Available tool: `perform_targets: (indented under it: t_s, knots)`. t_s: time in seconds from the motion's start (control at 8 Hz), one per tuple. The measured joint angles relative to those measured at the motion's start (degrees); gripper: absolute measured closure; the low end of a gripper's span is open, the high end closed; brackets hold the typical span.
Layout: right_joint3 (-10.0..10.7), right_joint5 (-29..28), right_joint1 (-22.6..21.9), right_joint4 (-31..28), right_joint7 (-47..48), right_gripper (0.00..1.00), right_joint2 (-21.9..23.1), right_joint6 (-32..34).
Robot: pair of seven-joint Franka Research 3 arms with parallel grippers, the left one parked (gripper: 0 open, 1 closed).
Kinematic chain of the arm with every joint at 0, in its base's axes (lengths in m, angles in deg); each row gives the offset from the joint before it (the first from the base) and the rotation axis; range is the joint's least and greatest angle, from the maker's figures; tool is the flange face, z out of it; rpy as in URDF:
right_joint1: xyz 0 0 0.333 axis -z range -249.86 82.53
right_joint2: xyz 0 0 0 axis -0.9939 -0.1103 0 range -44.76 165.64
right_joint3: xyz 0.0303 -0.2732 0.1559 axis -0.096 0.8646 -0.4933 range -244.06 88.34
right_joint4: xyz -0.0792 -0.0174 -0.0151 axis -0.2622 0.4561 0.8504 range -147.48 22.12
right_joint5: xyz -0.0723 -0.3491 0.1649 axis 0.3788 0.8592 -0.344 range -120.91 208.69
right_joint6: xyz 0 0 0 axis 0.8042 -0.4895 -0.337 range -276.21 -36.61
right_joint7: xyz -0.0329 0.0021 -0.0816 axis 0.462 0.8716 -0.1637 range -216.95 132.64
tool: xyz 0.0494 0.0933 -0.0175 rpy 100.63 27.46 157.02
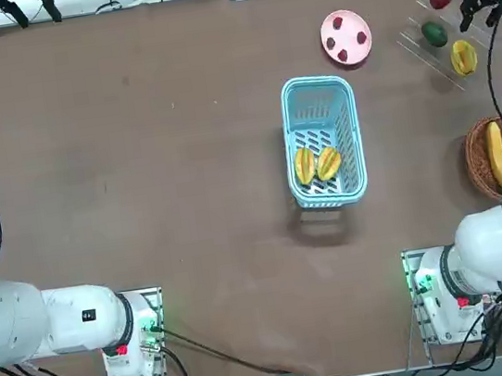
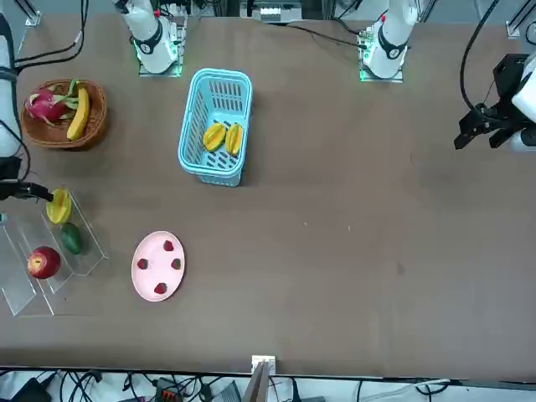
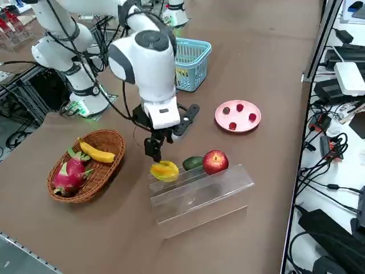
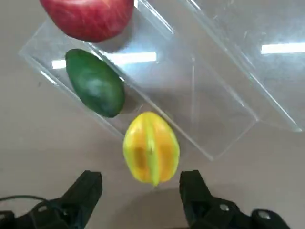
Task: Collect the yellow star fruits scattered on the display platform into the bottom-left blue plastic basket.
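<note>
The last ridged yellow-orange star fruit point(image 4: 151, 149) lay on the clear acrylic stepped stand point(image 3: 199, 194), beside the smooth dark-green oval fruit point(image 4: 95, 83). The right gripper's black fingers point(image 4: 140, 195) were released, spread near it. The careful way was to centre them across its width, descend level, and squeeze gently, sparing the thin ledge.

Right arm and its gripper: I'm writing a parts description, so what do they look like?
The right arm is white with rounded segments, dark grey joint bands and black cables running along it. Its right gripper is black, with two blocky fingers and round silvery screw heads on the dark mounts.
</note>
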Motion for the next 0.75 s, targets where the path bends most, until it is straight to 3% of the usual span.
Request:
perform_targets:
  t_s: [0.75]
  knots:
    - [-0.3,0.0,0.22,-4.57,-0.09,0.0,-0.25,-7.37]
